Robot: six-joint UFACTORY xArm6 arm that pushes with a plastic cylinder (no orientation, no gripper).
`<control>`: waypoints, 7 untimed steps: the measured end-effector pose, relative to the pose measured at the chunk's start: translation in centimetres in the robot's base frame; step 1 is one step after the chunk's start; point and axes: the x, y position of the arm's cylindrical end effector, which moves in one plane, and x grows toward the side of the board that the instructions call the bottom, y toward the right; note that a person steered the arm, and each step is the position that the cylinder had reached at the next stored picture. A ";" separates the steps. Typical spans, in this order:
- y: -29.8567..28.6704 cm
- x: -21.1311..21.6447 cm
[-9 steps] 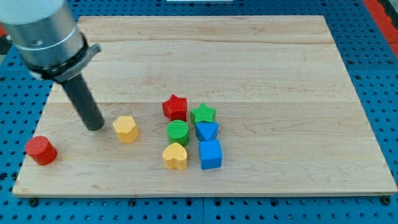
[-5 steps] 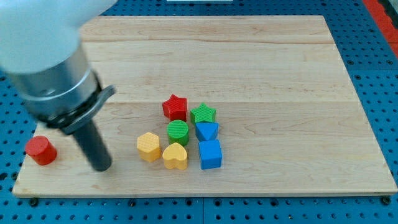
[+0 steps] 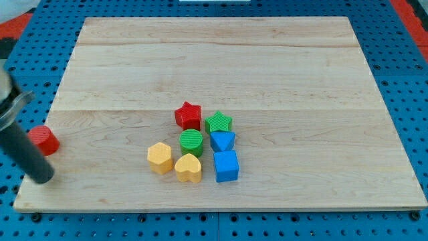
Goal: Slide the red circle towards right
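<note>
The red circle (image 3: 45, 140) lies at the worktop (image 3: 267, 80) edge on the view's left. My tip (image 3: 43, 179) rests just below it, toward the view's bottom, close beside it; contact cannot be confirmed. The arm carries no hand, only the rod. The remaining blocks cluster near the centre, well apart.

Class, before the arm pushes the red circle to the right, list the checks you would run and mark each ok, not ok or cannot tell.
1. My tip in view: ok.
2. Tip on the view's left of the red circle: not ok; it sits just below it.
3. Tip touching the circle: cannot tell.
4. Circle fully on the board: ok, though it is at the left edge.
5. Immediate path rightward clear: ok; the yellow hexagon lies well off to the right and lower.
</note>
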 end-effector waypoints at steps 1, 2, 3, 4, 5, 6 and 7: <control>-2.8 -0.2; -3.0 -4.2; -2.7 -7.3; 2.0 -7.7; 9.3 -7.2; 8.8 -8.9; 4.3 -12.4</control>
